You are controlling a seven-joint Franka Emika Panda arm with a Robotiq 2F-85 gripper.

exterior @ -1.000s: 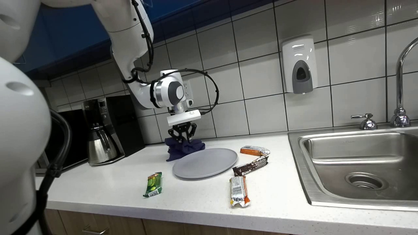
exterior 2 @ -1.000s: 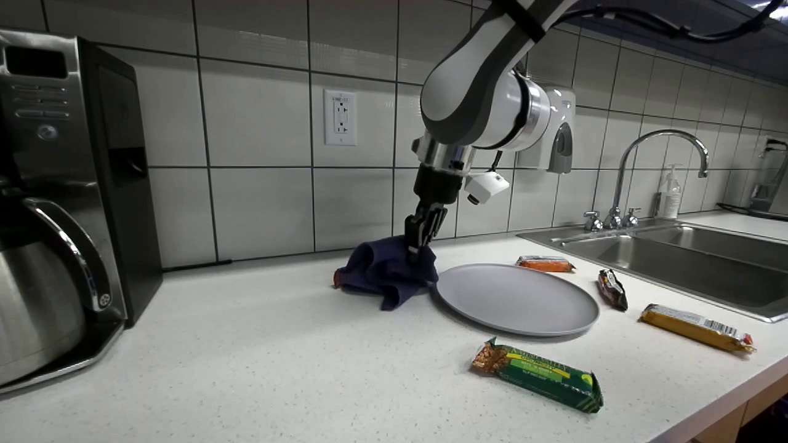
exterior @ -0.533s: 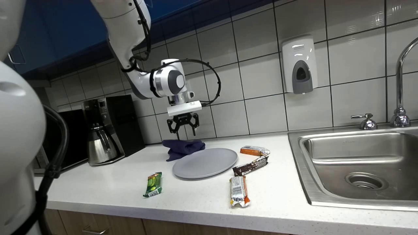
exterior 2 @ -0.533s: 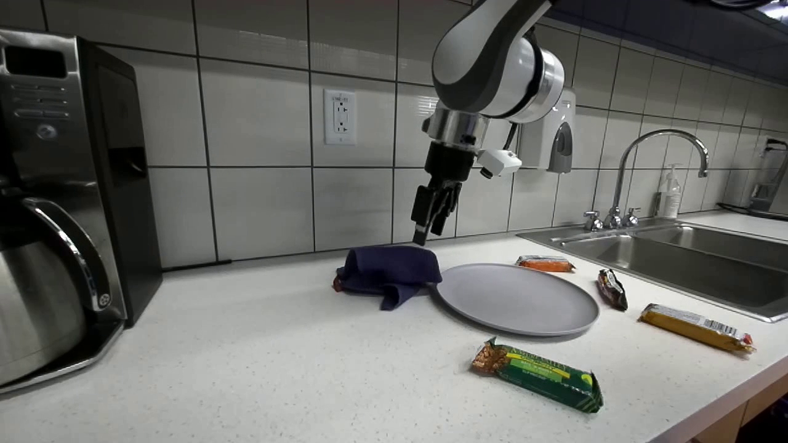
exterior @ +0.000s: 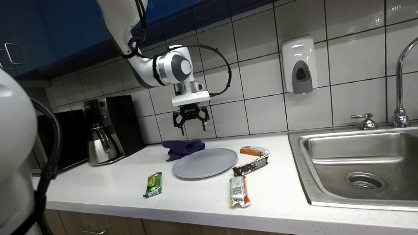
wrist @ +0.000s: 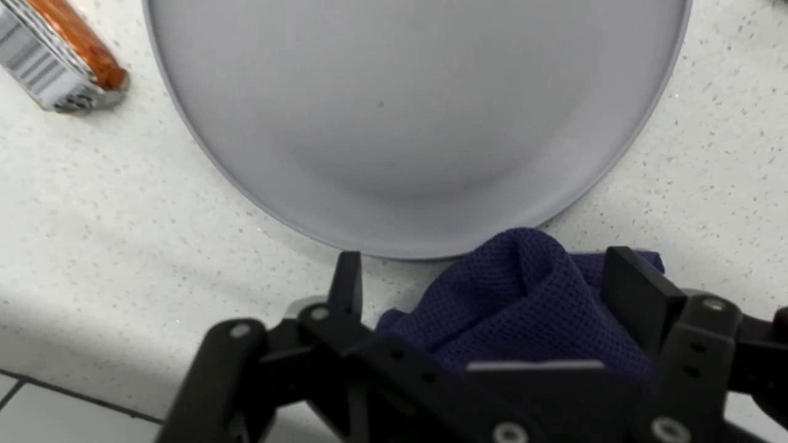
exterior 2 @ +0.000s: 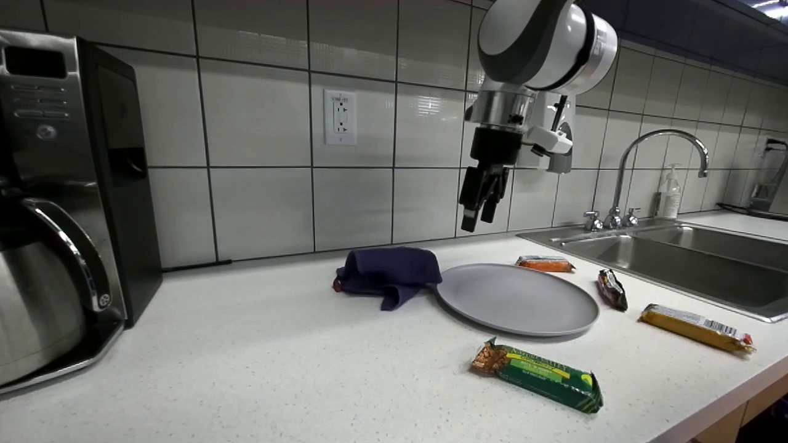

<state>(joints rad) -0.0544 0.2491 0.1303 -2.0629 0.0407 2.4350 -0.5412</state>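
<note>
The place is a kitchen; whether it serves a home or an office cannot be told. A stainless-steel sink, with 2 basins in an exterior view, is set into a speckled white countertop, and a chrome gooseneck faucet rises behind it. A soap dispenser and a duplex outlet are mounted on the tiled wall. The countertop bears a coffee maker with its metal carafe, a dinner plate and 4 wrapped snack bars. Blue cabinets hang above, and wood-grain drawer fronts sit below.
</note>
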